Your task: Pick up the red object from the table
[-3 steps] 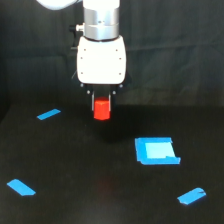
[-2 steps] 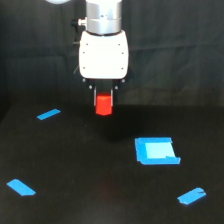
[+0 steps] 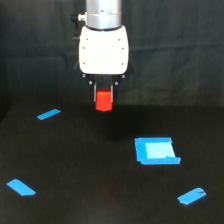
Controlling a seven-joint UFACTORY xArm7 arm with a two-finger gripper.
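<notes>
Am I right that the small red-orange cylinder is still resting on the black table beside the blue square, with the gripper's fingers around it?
Not quite: the small red-orange cylinder is not resting on the black table. The exterior view shows it held between the gripper's fingers, up in the air. The flat blue square lies lower, toward the exterior view's right.

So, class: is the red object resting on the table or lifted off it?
Lifted off. The red object hangs upright between the fingers of the gripper, with bare black table showing below its base.
</notes>
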